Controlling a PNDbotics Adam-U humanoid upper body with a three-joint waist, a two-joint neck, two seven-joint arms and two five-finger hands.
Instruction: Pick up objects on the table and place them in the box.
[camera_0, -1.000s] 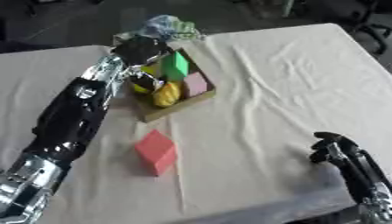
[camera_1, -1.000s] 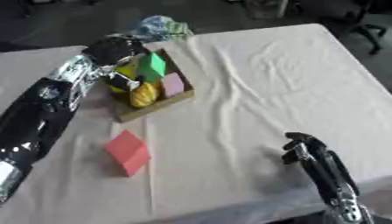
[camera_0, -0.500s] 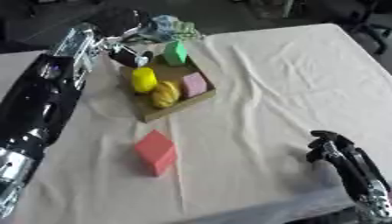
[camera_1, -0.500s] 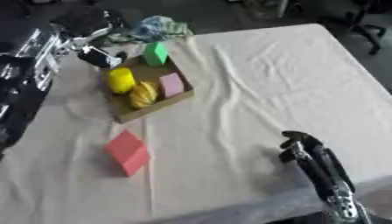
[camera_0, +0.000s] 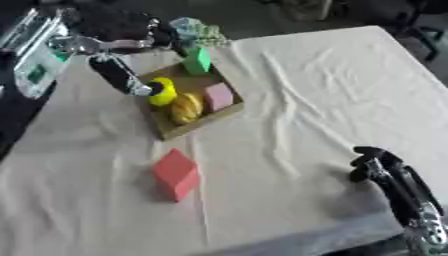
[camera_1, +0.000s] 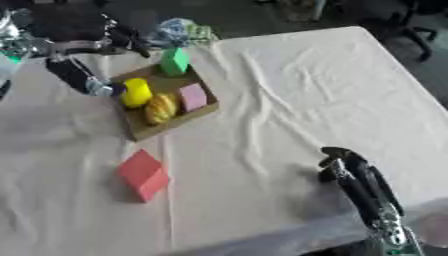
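Observation:
An open cardboard box (camera_0: 203, 121) sits at the back left of the table. Inside it stand a green block (camera_0: 197, 60), a yellow object (camera_0: 162, 93), an orange-yellow object (camera_0: 185, 108) and a pink block (camera_0: 219, 96). On the cloth in front of the box lies a red block (camera_0: 176, 173). My left hand (camera_0: 119, 71) hovers open just left of the box, one finger pointing down beside the yellow object, nothing in it. Near the lower right corner my right hand (camera_1: 343, 165) hovers half-open and idle above the table.
A crumpled blue-green bundle (camera_0: 196, 30) lies just behind the box at the table's far edge. Wrinkled cream cloth (camera_0: 306, 85) covers the table and stretches wide to the right of the box. The table's near edge runs well below the red block.
My left hand has pulled back from over the box, out to its left side, with fingers spread. The green block now stands in the box's far corner. The right hand stays put.

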